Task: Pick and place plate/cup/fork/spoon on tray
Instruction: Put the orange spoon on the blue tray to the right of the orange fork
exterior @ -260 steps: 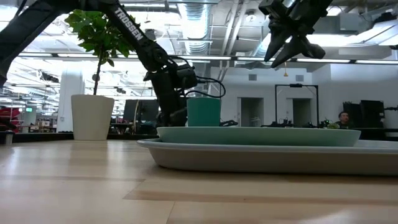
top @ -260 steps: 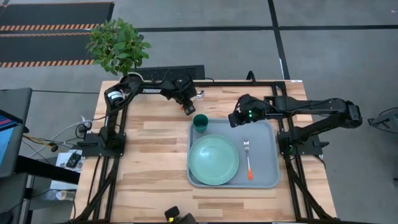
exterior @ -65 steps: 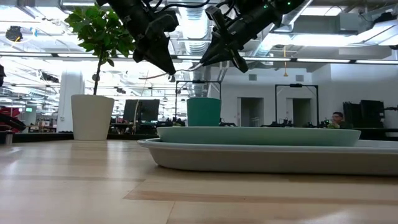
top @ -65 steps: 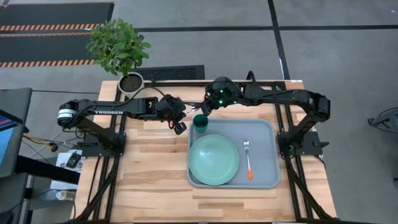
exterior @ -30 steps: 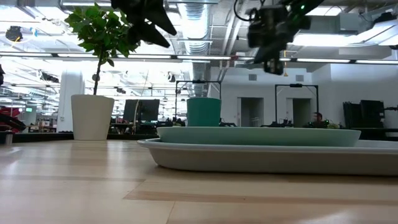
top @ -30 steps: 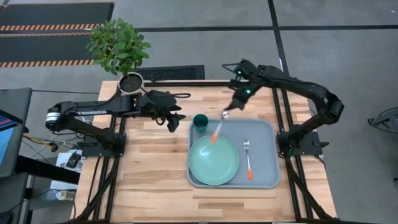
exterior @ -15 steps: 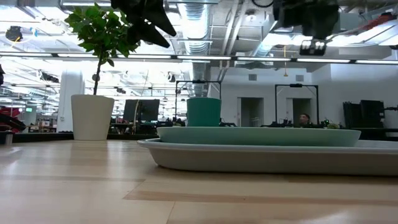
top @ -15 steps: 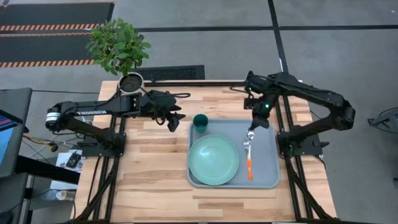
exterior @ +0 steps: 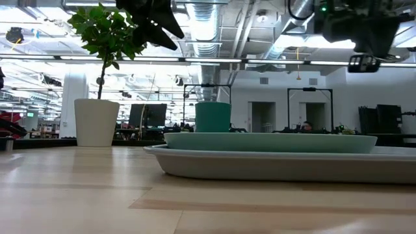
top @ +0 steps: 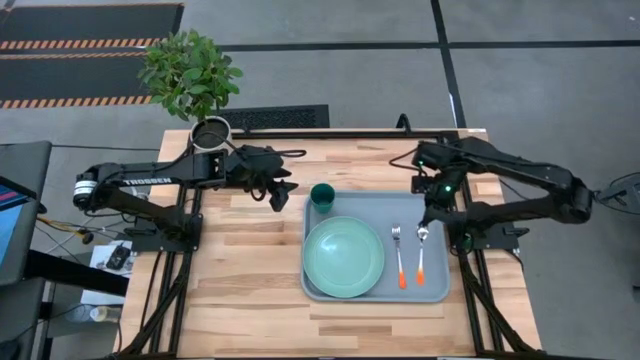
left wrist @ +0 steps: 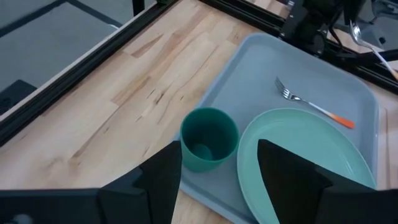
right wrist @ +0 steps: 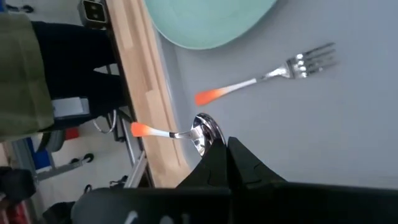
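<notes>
Blue-grey tray [top: 440, 210]: it sits toward the right side of the wooden table [top: 240, 270], and from where I stand three of the four task things are already on it.
Left gripper [top: 281, 193]: it hangs over the bare wood just off the tray's left edge, near the cup; its fingers are spread with nothing between them, so I take this arm to be waiting.
Cup [top: 322, 195]: dark green, upright in the tray's far left corner; the left wrist view shows its inside empty. Placed, I would say.
Plate [top: 344, 256]: mint green, flat on the left half of the tray, nothing on it. Also placed.
Fork [top: 398, 255]: lying on the tray floor to the right of the plate, apart from it, tines toward the far edge, orange handle toward the near edge. Placed.
Spoon [top: 421, 256]: the last piece, held over the tray just right of the fork and close to the right rim, handle running toward the near edge.
Right gripper [top: 424, 227]: pressed together on the spoon at its bowl end.
Left to do: by my reckoning only setting the spoon down beside the fork and letting go.
</notes>
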`<state>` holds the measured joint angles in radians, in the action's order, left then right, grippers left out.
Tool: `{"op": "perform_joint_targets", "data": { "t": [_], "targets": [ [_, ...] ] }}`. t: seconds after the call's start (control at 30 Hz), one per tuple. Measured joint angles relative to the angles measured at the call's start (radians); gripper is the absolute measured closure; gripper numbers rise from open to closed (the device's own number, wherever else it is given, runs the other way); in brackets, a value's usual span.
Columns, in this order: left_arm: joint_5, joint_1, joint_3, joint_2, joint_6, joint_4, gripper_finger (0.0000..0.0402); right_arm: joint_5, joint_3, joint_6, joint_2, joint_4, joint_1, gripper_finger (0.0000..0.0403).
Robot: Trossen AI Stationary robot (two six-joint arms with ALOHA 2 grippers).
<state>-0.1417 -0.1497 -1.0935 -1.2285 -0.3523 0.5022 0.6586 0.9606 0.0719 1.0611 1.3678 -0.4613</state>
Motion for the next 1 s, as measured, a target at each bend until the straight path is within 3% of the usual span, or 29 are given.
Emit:
{"op": "perform_joint_targets", "data": {
  "t": [0.23, 0.4, 0.67, 1.0],
  "targets": [
    [-0.005, 0.0, 0.0, 0.0, -0.004, 0.0, 0.0205, -0.029, -0.132, -0.004, -0.115, -0.019, 0.001, 0.04],
    [-0.03, 0.0, 0.0, 0.0, -0.015, 0.0, 0.0205, -0.031, -0.23, -0.014, -0.129, -0.105, 0.0, 0.0395],
    [-0.056, -0.003, 0.0, 0.0, -0.016, 0.0, 0.0205, -0.037, -0.265, -0.038, -0.007, -0.234, -0.006, 0.0395],
    [-0.056, -0.003, 0.001, -0.001, 0.011, 0.005, 0.0205, -0.163, -0.265, -0.058, 0.19, -0.28, 0.007, 0.0393]
  ]
}}
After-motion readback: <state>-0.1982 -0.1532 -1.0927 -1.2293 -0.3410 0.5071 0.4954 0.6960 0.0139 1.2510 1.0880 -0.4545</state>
